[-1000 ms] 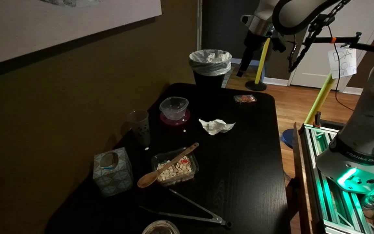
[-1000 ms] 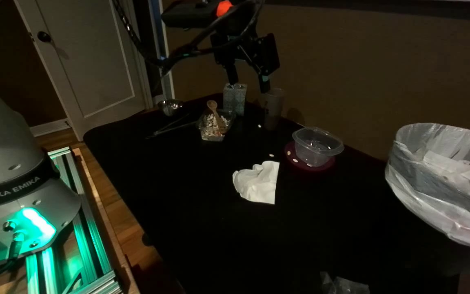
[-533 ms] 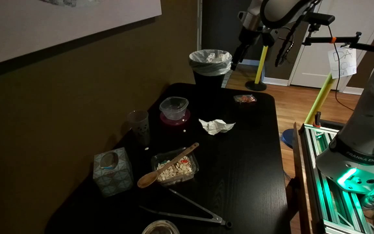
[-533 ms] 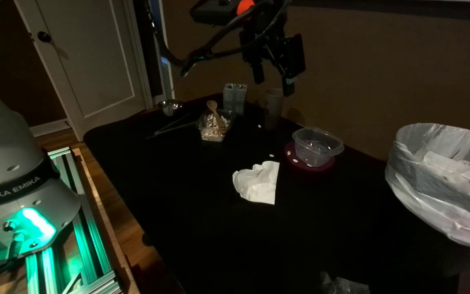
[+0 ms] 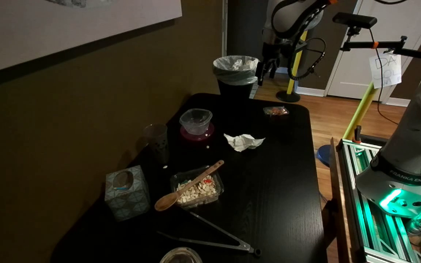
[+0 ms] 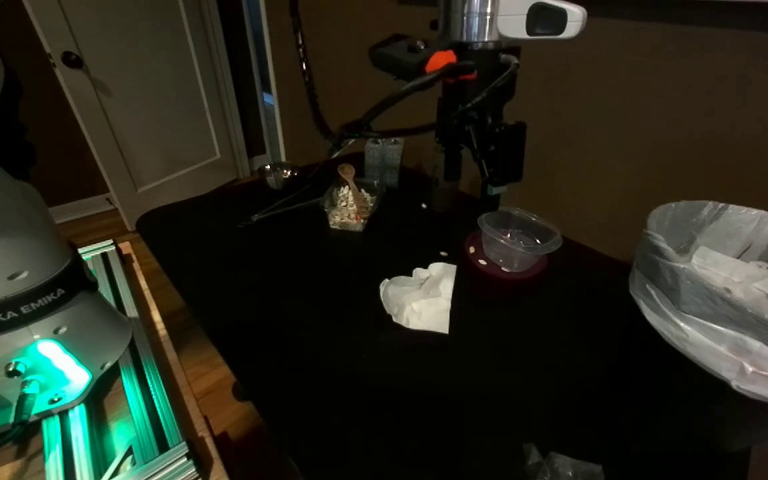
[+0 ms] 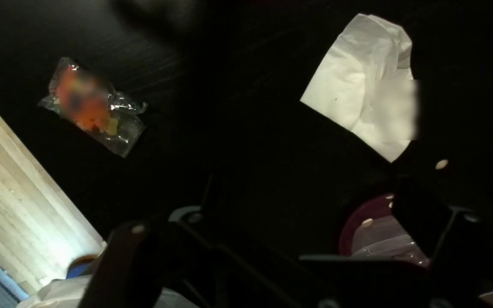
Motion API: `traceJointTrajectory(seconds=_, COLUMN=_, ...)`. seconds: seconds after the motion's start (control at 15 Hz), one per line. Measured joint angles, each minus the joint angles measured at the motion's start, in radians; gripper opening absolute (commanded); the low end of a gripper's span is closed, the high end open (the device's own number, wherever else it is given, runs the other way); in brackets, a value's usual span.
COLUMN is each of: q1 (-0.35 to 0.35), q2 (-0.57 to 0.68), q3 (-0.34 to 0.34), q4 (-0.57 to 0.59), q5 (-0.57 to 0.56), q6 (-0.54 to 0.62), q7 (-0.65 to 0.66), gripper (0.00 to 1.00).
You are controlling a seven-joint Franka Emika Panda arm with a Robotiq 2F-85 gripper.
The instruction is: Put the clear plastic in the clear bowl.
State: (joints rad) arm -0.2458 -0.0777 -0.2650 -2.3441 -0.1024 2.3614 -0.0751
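The clear plastic is a crinkly transparent bag (image 5: 276, 111) with orange and red bits inside, lying near the far right table corner. It shows at the left of the wrist view (image 7: 123, 130) and at the bottom edge of an exterior view (image 6: 567, 467). The clear bowl (image 5: 196, 122) stands on a dark red disc (image 6: 474, 257); it shows partly behind a finger in the wrist view (image 7: 379, 233). My gripper (image 6: 471, 188) is open and empty, high above the table. In the wrist view the fingers are apart, dark and hard to make out.
A crumpled white napkin (image 5: 244, 142) lies mid-table. A lined trash bin (image 6: 724, 313) stands at the table's end. A cup (image 5: 156, 144), tissue box (image 5: 127, 193), oat container (image 5: 196, 193) with wooden spoon (image 5: 188, 186), and tongs (image 5: 214, 243) are farther along.
The arm has swung toward the trash bin end of the table, and the gripper has come lower and more upright. It stays open. The plastic, bowl and other objects have not moved.
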Motion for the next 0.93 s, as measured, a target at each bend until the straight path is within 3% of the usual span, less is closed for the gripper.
traceJointTrajectory(seconds=0.4, q1=-0.023, q2=0.04, q3=-0.019, q4=0.026, q5=0.001, q6=0.038, q7=0.012, gripper=1.0)
traceJointTrajectory(seconds=0.67, q1=-0.069, q2=0.224, q3=-0.054, q4=0.096, q5=-0.008, q6=0.15, q7=-0.004, gripper=1.0)
traceJointTrajectory(seconds=0.93, q1=-0.148, q2=0.447, q3=-0.032, q4=0.251, q5=0.106, q6=0.102, q7=-0.203, gripper=1.0)
